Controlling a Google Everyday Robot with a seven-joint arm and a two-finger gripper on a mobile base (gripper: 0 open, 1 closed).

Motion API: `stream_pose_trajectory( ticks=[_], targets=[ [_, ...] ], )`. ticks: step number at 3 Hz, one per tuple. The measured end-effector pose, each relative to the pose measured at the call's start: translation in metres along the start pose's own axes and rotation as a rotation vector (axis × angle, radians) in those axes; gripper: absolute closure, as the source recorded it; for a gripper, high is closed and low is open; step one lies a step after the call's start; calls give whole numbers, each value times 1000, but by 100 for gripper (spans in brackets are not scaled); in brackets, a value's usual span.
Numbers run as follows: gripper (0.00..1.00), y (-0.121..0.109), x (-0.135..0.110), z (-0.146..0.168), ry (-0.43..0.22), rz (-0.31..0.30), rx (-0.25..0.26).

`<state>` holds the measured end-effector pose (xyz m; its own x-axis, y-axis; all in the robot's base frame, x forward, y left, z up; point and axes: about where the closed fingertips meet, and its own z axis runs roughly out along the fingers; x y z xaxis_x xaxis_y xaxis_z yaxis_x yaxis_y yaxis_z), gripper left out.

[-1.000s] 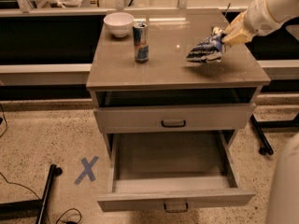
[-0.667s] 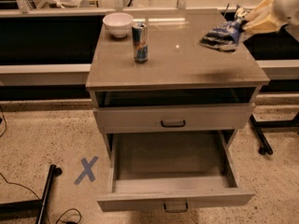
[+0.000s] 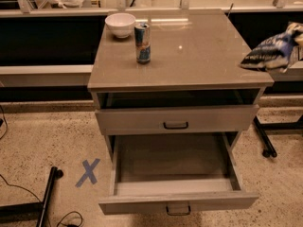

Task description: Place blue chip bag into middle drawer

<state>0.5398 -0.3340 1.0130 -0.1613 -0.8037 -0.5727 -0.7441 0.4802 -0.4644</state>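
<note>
Blue chip bag (image 3: pixel 271 52), clamped in the gripper (image 3: pixel 298 34), has swung out past the counter's (image 3: pixel 203 56) right edge; the middle drawer (image 3: pixel 142 203) stays open.

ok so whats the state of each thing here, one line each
bag: crumpled, up off the cabinet top, at the right edge of the view
pincer: at the right edge by the bag, mostly cut off
middle drawer: pulled out, nothing inside
upper drawer: shut
can: upright on the cabinet top
bowl: upright at the back left corner of the top
</note>
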Motion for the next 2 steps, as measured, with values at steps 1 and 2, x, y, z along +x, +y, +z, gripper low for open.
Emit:
stream_pose_trajectory(
  ticks=[1,2],
  targets=[
    [100,0,2,4,0,-2,-5],
    [100,18,18,26,-14,79,-23]
  ],
)
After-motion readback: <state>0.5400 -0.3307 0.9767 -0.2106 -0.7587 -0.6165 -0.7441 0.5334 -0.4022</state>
